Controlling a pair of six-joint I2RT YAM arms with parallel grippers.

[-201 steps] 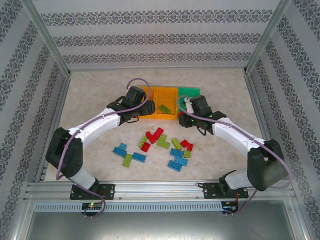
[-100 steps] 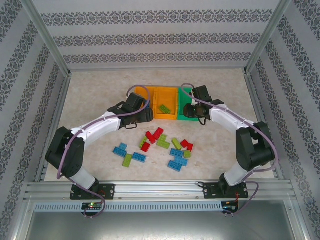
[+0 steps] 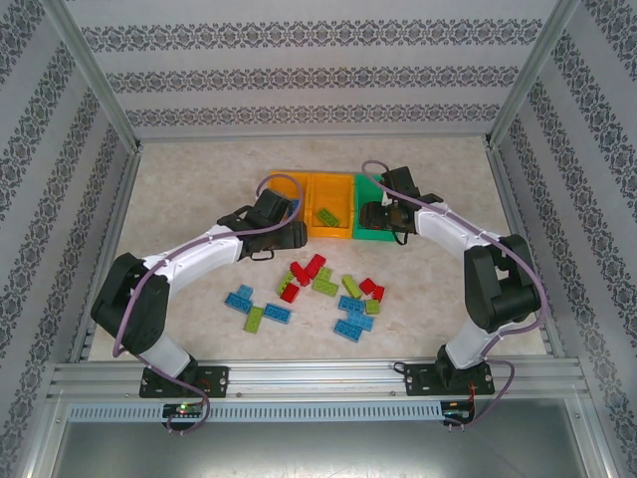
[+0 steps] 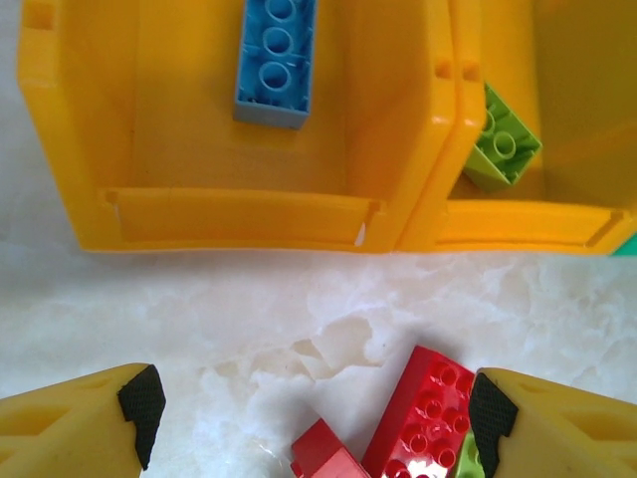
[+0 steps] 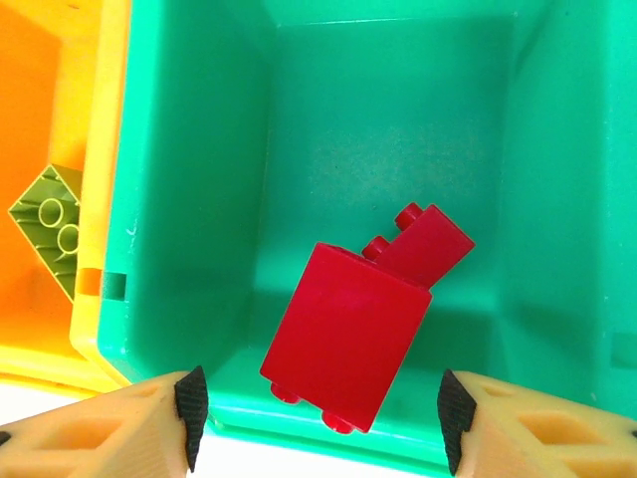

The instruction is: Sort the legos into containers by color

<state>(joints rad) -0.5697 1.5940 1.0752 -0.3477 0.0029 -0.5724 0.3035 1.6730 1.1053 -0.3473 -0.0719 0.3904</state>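
The right gripper (image 5: 320,428) hangs over the near rim of the green bin (image 5: 179,199), fingers spread wide and touching nothing. Below them a red brick (image 5: 348,334) lies tilted on the bin floor, with a second red piece at its far corner. The right arm reaches forward and bends inward at the elbow.

The left gripper (image 4: 317,413) is also spread, low over bare table (image 3: 199,189) just in front of the left orange bin (image 4: 229,214); its arm stretches diagonally toward the centre. That bin holds a blue brick (image 4: 274,65), and the middle orange bin (image 4: 518,224), touching it, holds a lime green brick (image 4: 501,147).

The loose legos (image 3: 328,289) lie between the arms, near the bins' front walls. Open table lies left, right and beyond the bins.
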